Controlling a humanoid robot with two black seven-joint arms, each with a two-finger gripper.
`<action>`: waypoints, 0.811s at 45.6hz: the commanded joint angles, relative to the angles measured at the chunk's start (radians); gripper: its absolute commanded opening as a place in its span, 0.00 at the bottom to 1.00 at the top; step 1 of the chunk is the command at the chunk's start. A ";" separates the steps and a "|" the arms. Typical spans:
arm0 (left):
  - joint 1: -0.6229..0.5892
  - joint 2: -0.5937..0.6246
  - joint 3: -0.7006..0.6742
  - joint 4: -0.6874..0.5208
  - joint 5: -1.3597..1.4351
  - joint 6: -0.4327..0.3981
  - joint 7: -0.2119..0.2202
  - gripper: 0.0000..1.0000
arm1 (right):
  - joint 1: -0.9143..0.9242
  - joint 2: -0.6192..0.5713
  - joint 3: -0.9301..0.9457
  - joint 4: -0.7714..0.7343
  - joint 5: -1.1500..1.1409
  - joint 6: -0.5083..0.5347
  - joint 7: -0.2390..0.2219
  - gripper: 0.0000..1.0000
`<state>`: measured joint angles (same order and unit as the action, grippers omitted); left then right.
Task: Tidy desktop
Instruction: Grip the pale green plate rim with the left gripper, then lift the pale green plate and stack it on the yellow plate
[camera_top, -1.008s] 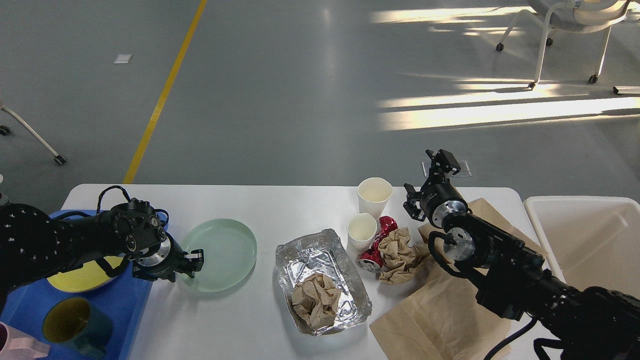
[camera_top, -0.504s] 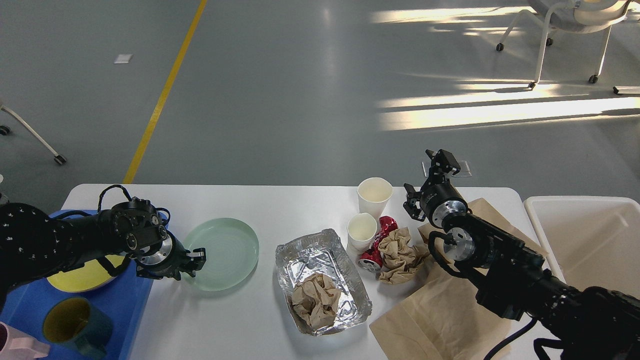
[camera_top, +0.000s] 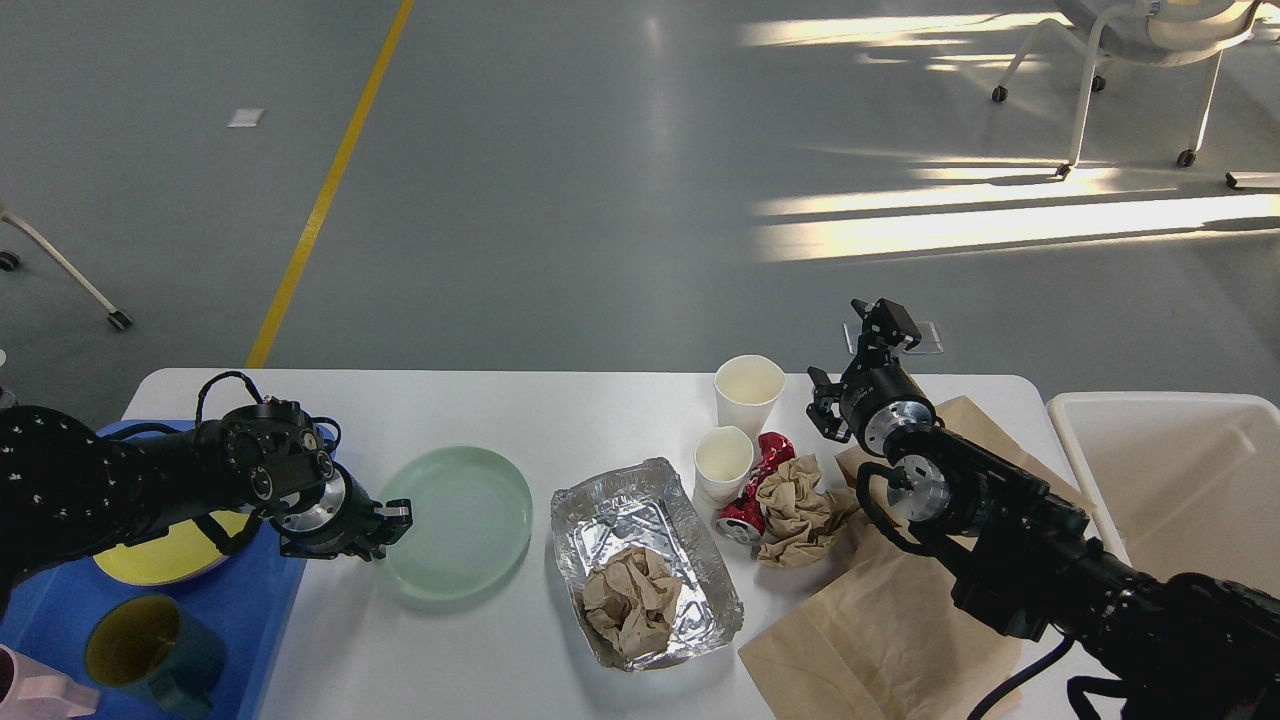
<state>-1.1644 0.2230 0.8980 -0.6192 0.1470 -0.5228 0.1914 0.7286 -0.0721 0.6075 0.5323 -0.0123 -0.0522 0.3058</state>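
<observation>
Grey shop floor with a yellow line and sun patches behind; the desktop (camera_top: 560, 410) fills the lower frame, white and broad, directly under both my grippers. White bin (camera_top: 1170, 470) sits off the table's right end, outboard of my right fingers, presumably there to take rubbish. Blue tray (camera_top: 240, 610) lies at the left edge, behind my left fingers, already carrying a yellow dish (camera_top: 165, 555) and a dark mug (camera_top: 150, 650), so I judge it the crockery side. Brown paper bag (camera_top: 880, 620) lies flat beneath my right arm. Foil tray (camera_top: 640, 560) with a crumpled paper wad inside sits between the two grippers. Green plate (camera_top: 460, 520) lies just ahead of my left gripper (camera_top: 385, 525), whose fingers are at its near rim; whether they pinch the rim or merely touch it I cannot tell. Two paper cups (camera_top: 748, 390), a crushed red can (camera_top: 750, 490) and another paper wad cluster left of my right gripper (camera_top: 840, 385), which hovers spread apart and empty, clear of the taller cup.
</observation>
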 joint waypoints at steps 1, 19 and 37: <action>-0.001 0.010 0.002 0.003 -0.001 -0.014 0.002 0.03 | 0.000 0.000 0.000 0.000 0.000 0.000 0.000 1.00; -0.098 0.075 0.001 0.004 0.000 -0.075 0.025 0.00 | 0.000 0.000 0.000 0.000 0.000 0.000 0.001 1.00; -0.202 0.234 -0.148 0.004 0.002 -0.301 0.059 0.00 | 0.000 0.000 0.000 0.000 0.000 0.000 0.000 1.00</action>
<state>-1.3419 0.4072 0.7766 -0.6154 0.1492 -0.7688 0.2311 0.7286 -0.0721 0.6075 0.5323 -0.0123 -0.0522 0.3057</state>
